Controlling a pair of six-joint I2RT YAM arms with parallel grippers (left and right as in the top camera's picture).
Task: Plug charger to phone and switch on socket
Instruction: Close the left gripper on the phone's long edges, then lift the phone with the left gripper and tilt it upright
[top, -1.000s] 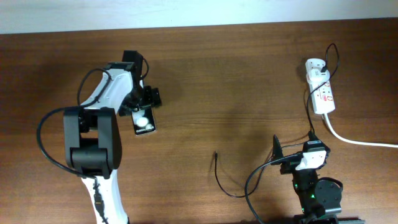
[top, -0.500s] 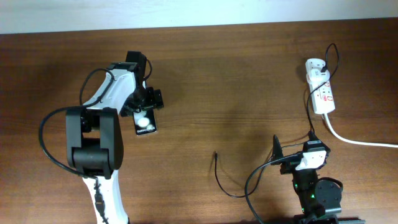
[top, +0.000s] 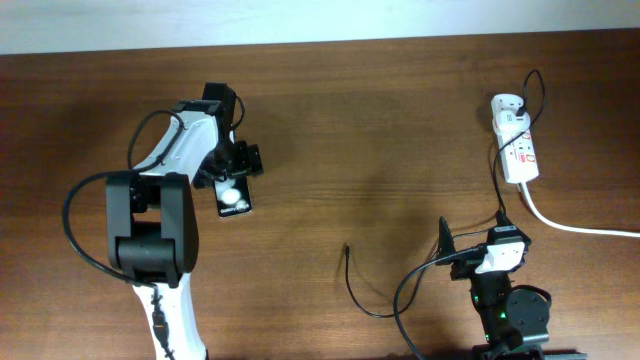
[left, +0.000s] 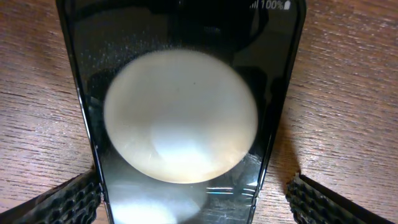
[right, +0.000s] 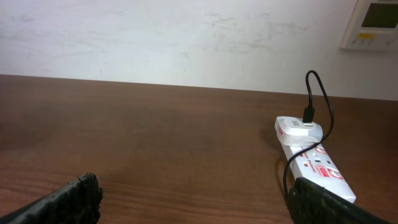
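Note:
The black phone lies flat on the wooden table with a round white reflection on its screen. In the left wrist view the phone fills the frame. My left gripper is open and straddles the phone's end. In the left wrist view its left finger is against the phone's edge and its right finger stands clear. The charger's thin black cable ends in a free tip near table centre, and its white adapter sits in the socket. My right gripper is open and empty at the front right.
The socket's thick white cord runs off the right edge. The black cable loops past the right gripper. In the right wrist view the socket lies ahead to the right, with a white wall behind the table.
The left arm shifted slightly to the right over the phone a second ago, then held still. The right arm, cable and socket have not moved.

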